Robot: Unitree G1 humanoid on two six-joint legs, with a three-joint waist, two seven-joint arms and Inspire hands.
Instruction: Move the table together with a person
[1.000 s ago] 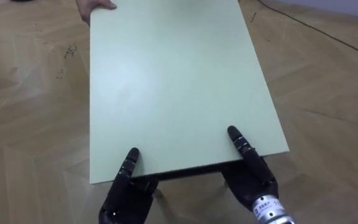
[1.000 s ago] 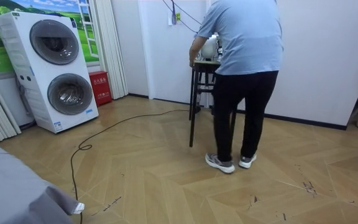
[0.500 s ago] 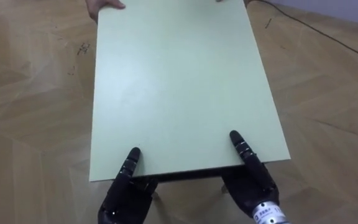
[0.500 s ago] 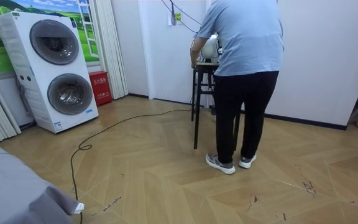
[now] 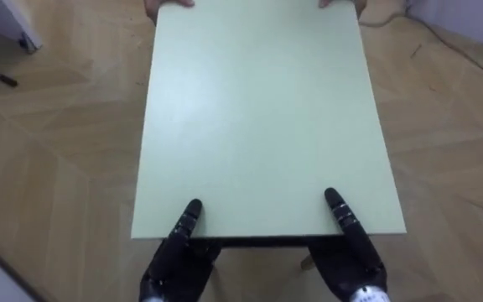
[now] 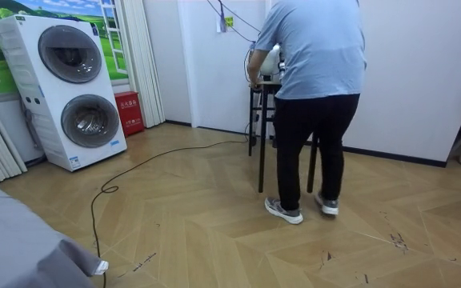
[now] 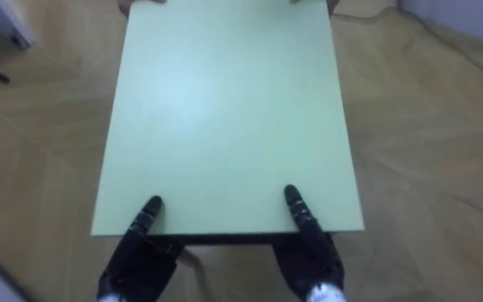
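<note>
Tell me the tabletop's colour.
The tabletop is plain pale green, clearest in the left eye view.

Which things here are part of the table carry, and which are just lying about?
In the job: table, left hand, right hand, person at the far end.
Lying about: stacked washing machines, red box, curtain.

Table (image 5: 258,117) top: pale green laminate, smooth, matt with soft sheen. Table legs (image 6: 261,152): dark, look metal. Floor (image 5: 57,168): wood parquet, satin finish. Left hand (image 5: 174,264), right hand (image 5: 350,252): black hard plastic, slight gloss.
</note>
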